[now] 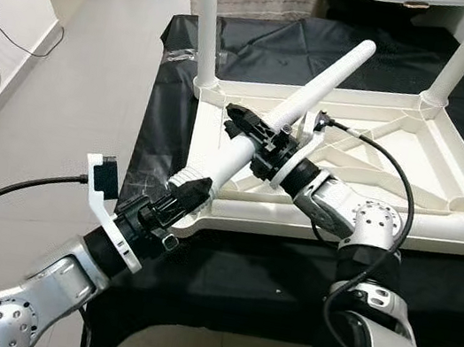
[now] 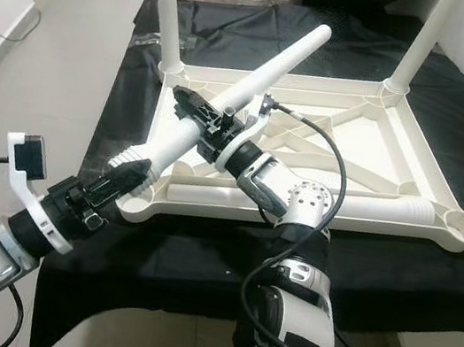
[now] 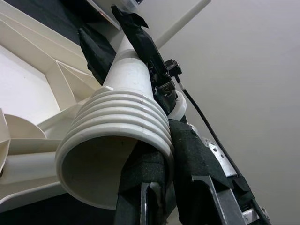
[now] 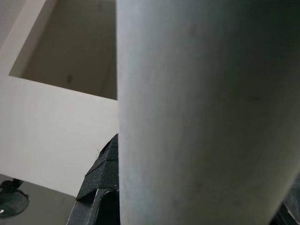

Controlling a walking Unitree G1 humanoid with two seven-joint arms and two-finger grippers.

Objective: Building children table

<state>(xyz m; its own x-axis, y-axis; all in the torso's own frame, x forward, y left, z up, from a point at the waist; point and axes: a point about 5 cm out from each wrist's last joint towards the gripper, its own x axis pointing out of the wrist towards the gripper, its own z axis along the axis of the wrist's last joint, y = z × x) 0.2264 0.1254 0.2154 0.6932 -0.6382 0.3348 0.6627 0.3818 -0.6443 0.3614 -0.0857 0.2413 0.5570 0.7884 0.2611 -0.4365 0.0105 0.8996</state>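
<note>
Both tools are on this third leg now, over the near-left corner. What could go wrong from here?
1. The leg is strongly tilted; its threaded end may cross-thread or miss the corner socket.
2. The left tool holds right at the ridged end, so its fingers could get pinched against the tabletop.
3. Pushing could slide the upturned tabletop on the black cloth.

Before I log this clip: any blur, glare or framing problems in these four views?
Left and right eye views: sharp and evenly lit, both grippers on the table leg readable. Left wrist view: in focus, the leg's ribbed end looming very close. Right wrist view: dim and soft, the leg so near the lens that it blocks most of the frame, one black finger just visible.
</note>
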